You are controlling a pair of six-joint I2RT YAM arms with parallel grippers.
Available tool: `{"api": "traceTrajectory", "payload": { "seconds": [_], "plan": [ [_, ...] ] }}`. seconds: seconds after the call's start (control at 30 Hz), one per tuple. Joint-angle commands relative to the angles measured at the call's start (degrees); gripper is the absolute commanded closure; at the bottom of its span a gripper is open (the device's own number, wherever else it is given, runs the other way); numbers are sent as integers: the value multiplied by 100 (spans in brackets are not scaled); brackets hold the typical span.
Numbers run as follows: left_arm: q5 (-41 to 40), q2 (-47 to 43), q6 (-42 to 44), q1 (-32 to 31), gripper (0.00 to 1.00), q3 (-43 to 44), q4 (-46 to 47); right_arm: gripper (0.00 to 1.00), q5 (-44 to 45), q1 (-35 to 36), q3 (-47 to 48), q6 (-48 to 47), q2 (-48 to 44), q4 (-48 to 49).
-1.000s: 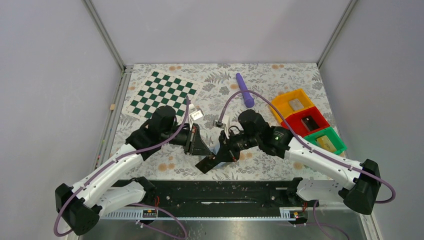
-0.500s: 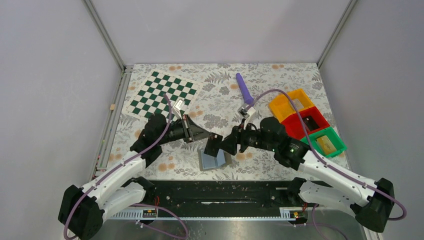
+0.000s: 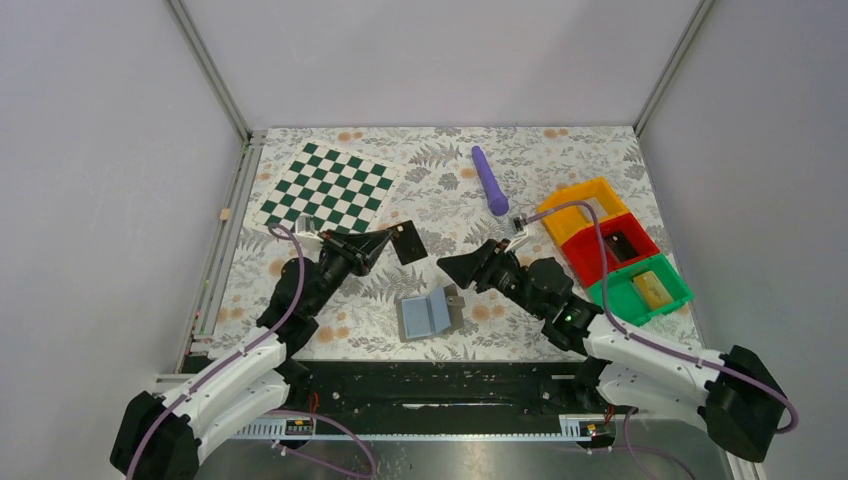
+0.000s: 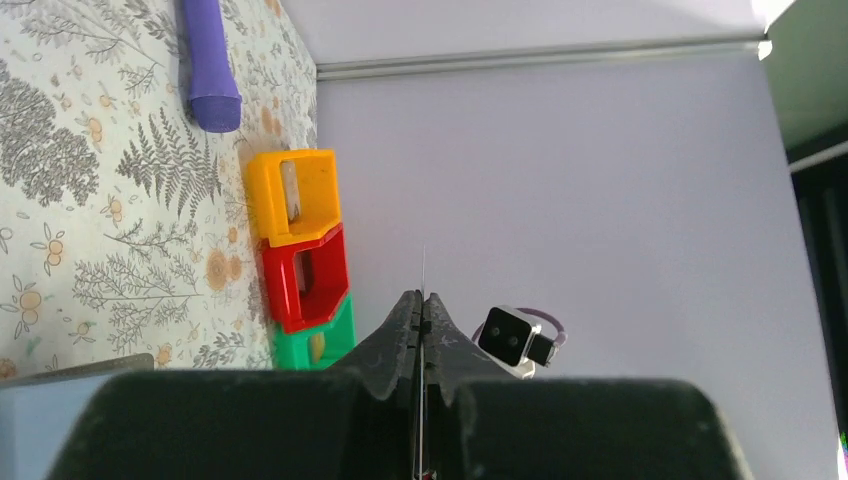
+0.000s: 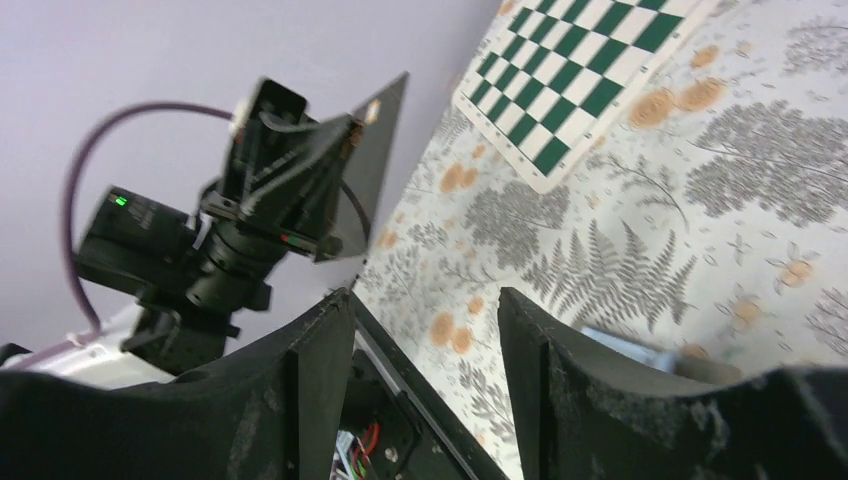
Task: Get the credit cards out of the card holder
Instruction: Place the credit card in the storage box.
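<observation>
The card holder (image 3: 428, 314) lies open on the floral cloth near the front, light blue faces up, with nothing gripping it. Its edge shows past my right finger (image 5: 640, 350). My left gripper (image 3: 385, 240) is shut on a dark credit card (image 3: 406, 241), held in the air near the chessboard's corner. In the left wrist view the card (image 4: 424, 268) is edge-on, a thin line between the closed fingertips of that gripper (image 4: 422, 296). The right wrist view shows the card (image 5: 368, 165) as a dark sheet. My right gripper (image 3: 446, 265) (image 5: 425, 300) is open and empty, right of the card.
A green-and-white chessboard (image 3: 328, 186) lies at the back left. A purple stick (image 3: 490, 180) lies at the back centre. Yellow (image 3: 580, 205), red (image 3: 613, 245) and green (image 3: 650, 285) bins line the right side, each with something small inside.
My right gripper opened. The left gripper pulled the dark card toward the back; the right arm drew back to the right.
</observation>
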Motion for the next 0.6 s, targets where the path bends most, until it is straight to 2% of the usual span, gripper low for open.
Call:
{"api": "traceTrajectory", "payload": {
  "seconds": [0.0,0.13,0.4,0.57],
  "plan": [
    [-915,-41,-953,-128,100,-265,363,39,71,-23,-18,236,591,1986],
    [-1299,-87,-1380,-277,100,-328,120,41,-127,-25,84,288,1287,2913],
    [-1383,81,-1524,-324,100,-361,253,45,-177,-20,533,764,2022,2850],
    [-1498,52,-1501,-334,100,-427,179,65,-347,-18,588,960,2405,3267]
  ]
}}
